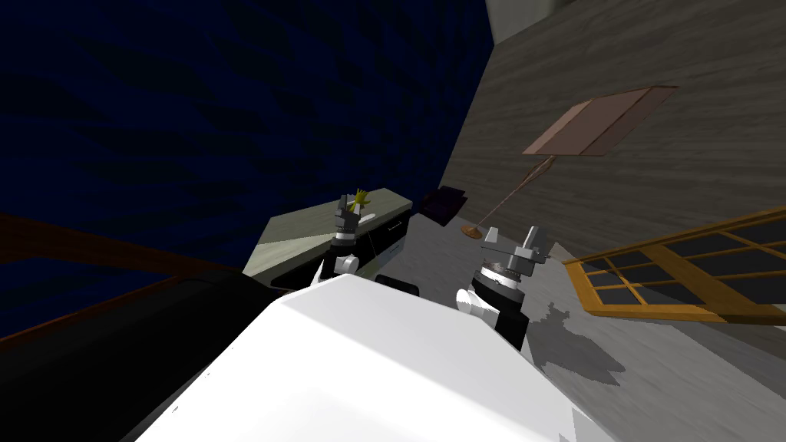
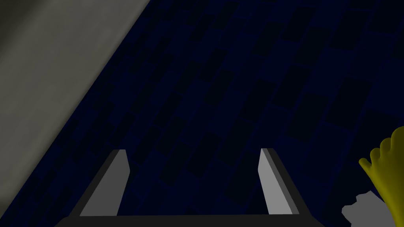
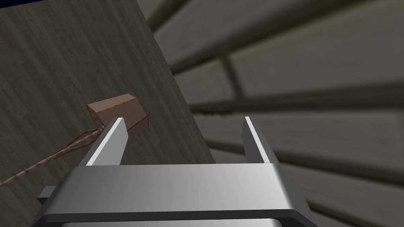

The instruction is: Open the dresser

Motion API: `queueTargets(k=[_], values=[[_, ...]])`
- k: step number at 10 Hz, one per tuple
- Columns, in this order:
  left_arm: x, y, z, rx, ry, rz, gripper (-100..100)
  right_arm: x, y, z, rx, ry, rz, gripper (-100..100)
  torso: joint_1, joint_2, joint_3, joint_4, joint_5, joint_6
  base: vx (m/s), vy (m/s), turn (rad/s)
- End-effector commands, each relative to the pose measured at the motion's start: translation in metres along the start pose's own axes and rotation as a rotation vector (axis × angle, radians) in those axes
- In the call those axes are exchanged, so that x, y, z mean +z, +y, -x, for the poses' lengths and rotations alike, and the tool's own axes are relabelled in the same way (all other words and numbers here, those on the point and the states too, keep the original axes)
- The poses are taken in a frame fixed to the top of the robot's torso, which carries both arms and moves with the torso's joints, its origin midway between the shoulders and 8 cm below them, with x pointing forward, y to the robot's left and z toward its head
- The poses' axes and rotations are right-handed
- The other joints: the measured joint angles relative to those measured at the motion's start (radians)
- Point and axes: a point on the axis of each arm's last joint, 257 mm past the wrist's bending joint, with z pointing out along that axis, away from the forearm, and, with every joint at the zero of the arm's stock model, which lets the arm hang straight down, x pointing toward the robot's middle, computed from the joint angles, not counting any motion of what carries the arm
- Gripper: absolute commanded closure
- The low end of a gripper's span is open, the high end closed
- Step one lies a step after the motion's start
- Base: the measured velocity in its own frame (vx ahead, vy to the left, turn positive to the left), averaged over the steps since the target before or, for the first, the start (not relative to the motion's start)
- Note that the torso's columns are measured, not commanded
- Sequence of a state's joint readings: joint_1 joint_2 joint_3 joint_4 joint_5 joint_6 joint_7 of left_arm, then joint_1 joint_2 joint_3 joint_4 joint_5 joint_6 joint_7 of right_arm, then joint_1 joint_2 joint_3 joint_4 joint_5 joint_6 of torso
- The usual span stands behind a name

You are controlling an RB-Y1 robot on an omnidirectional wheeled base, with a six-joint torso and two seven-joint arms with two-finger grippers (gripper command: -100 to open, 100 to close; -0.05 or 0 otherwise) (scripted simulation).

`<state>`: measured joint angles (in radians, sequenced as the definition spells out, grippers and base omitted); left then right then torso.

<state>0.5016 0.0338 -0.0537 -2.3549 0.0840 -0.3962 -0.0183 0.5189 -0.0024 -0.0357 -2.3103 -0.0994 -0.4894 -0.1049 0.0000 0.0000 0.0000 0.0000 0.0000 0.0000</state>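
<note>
- The left gripper (image 2: pixel 193 157) has its fingers spread and empty. It is raised at the low dresser with a pale grey-green top and dark front (image 1: pixel 307 234), and faces a dark blue brick wall (image 2: pixel 256 71).
- A small yellow lobed object (image 2: pixel 388 169) stands just beside it, near the dresser top's far edge.
- The right gripper (image 3: pixel 183 126), also spread and empty, points toward a brown-shaded floor lamp (image 3: pixel 118 112).

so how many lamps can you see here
1. The floor lamp stands by the grey wall, beyond the right gripper and apart from the dresser. More could be hidden outside these views.
</note>
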Motion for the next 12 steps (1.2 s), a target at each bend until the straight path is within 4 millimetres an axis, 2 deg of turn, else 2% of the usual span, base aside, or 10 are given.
queueTargets(k=[1, 9, 10, 12], values=[[0.0, 0.0, 0.0, 0.0, 0.0, 0.0, 0, 0.0, 0.0, 0.0, 0.0, 0.0, 0.0, 0, 0.0, 0.04, -0.082, 0.041, 0.0, 0.0, 0.0, 0.0, 0.0], [0.0, 0.0, 0.0, 0.0, 0.0, 0.0, 0, 0.0, 0.0, 0.0, 0.0, 0.0, 0.0, 0, 0.0, 0.618, -1.234, 0.617, 0.0, 0.0, 0.0, 0.0, 0.0], [-0.002, 0.006, 0.0, 0.008, 0.027, 0.016, -100, 0.0, 0.0, 0.0, 0.0, 0.0, 0.0, 0, 0.0, 0.691, -1.382, 0.691, 0.0, 0.0, 0.049, -0.037, 0.071], [-0.005, 0.019, 0.006, 0.008, 0.041, 0.049, -100, 0.0, 0.0, 0.0, 0.0, 0.0, 0.0, 0, -0.003, 0.731, -1.472, 0.733, -0.001, 0.0, 0.101, -0.09, 0.114]])
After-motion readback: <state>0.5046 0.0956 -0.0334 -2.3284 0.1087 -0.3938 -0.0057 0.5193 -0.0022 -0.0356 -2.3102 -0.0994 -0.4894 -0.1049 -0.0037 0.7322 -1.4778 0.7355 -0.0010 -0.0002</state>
